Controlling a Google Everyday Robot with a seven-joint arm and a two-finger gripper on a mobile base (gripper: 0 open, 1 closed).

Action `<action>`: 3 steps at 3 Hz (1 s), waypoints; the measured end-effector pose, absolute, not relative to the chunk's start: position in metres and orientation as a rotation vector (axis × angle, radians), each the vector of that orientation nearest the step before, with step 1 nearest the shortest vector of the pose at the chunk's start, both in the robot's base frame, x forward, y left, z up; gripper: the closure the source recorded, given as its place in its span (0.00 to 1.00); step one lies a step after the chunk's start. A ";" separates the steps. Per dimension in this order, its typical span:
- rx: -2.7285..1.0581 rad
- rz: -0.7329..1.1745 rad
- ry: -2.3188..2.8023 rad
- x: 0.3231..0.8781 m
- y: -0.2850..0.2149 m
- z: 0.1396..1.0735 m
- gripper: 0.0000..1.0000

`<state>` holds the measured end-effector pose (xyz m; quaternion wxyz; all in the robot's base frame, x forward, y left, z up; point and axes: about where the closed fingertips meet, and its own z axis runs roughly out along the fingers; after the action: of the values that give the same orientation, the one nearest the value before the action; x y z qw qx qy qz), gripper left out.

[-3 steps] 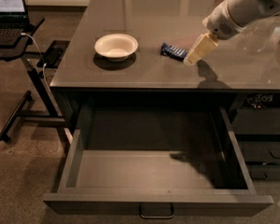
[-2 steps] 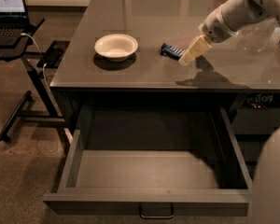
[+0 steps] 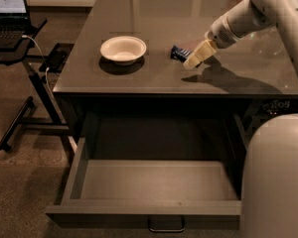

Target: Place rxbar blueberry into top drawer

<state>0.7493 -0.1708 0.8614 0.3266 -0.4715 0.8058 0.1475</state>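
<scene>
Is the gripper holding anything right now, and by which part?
Cannot tell. The gripper is at one end of the rxbar blueberry, which lies on the tabletop.

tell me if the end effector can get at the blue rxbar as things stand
Probably yes. The end effector hangs right beside the rxbar blueberry on the table, nothing stands between them, and the white bowl sits well aside.
</scene>
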 end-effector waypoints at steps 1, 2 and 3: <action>-1.230 0.423 2.111 0.758 -0.161 0.855 0.00; -1.233 0.468 2.122 0.766 -0.147 0.843 0.00; -1.233 0.468 2.122 0.766 -0.147 0.843 0.00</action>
<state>0.7664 -0.1470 0.8427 0.3158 -0.4683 0.8058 0.1778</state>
